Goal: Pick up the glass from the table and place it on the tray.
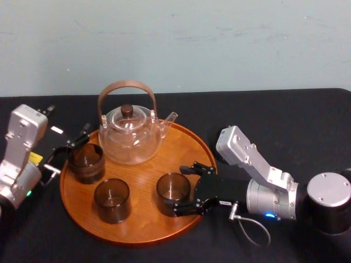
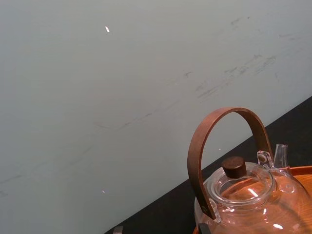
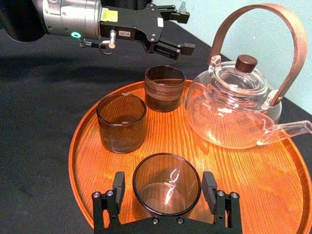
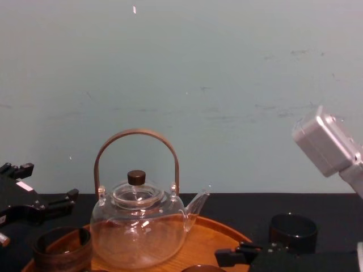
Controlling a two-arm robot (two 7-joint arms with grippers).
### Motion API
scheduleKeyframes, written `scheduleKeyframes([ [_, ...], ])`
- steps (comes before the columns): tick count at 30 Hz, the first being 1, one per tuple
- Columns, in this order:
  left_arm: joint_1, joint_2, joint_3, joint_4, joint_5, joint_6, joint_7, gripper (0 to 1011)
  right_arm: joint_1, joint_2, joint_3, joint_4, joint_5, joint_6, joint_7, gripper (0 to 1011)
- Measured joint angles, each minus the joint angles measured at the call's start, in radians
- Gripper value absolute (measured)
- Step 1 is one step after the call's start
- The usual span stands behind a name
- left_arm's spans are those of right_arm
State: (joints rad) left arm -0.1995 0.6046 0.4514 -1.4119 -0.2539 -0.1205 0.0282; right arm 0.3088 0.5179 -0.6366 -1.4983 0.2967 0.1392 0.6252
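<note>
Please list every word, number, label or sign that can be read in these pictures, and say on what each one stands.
None can be read with certainty.
On the black left end effector, a white sticker: dark characters, too blurred to read.
On the same end effector, a yellow sticker: too blurred.
On the black right end effector, a small white label: too small.

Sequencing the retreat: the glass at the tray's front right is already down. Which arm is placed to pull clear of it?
Right. The right pincer straddles that glass, open with a finger on either side, and the glass sits on the tray. The left pincer, also open, is across the tray beside the left-side glass.
</note>
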Motion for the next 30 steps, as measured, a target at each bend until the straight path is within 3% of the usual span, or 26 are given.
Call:
scheduleKeyframes([
  [15,0.0,0.0,0.0,0.0,0.0,0.0,0.0,1002,-0.006,0.006,0.01,-0.002,0.016,-0.006,0.007,1002],
  [22,0.0,0.0,0.0,0.0,0.0,0.0,0.0,1001,-0.039,0.056,0.039,-0.04,0.066,-0.035,0.043,1002],
  [30,0.0,0.0,0.0,0.0,0.0,0.0,0.0,1001,-0.1,0.147,0.084,-0.103,0.126,-0.07,0.069,1002],
])
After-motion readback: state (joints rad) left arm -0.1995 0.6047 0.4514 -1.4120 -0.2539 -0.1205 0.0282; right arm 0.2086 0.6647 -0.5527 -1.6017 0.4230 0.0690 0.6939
